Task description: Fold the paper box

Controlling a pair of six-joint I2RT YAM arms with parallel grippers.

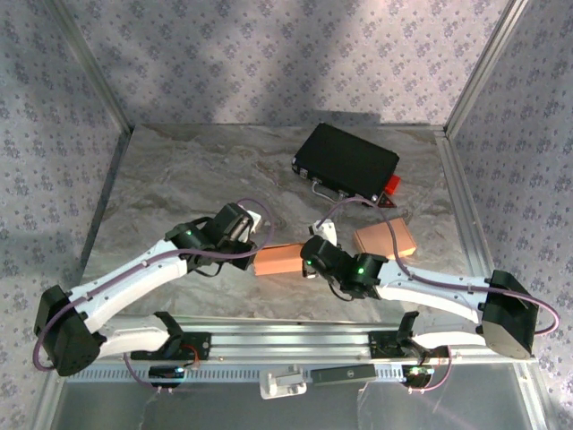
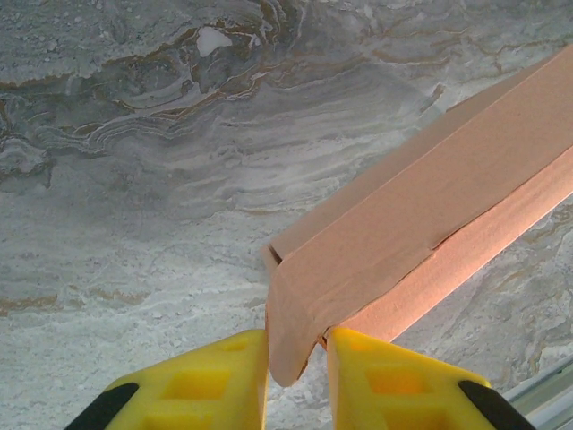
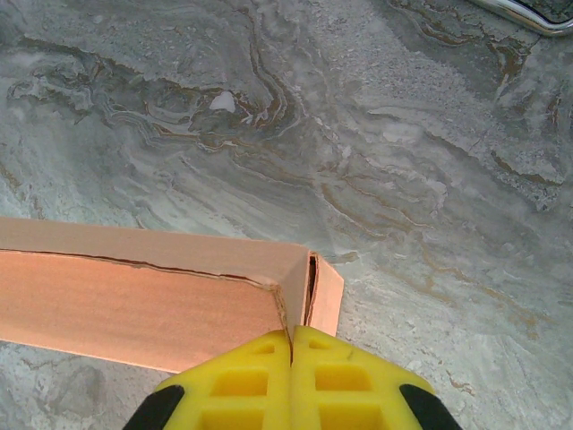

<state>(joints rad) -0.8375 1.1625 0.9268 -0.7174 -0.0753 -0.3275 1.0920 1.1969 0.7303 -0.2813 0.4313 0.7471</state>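
The tan paper box is held above the marble table between my two grippers. In the left wrist view the box runs off to the upper right, and its rounded end flap hangs down between the yellow fingers of my left gripper. Those fingers stand a flap's width apart, and the flap touches the left one. In the right wrist view my right gripper is shut, pinching the thin end wall at the box's right corner. A loose side flap stands just beside that corner.
A second tan cardboard box lies to the right, beyond the right arm. A black case with a red part sits at the back right. Metal frame rails border the table left and right.
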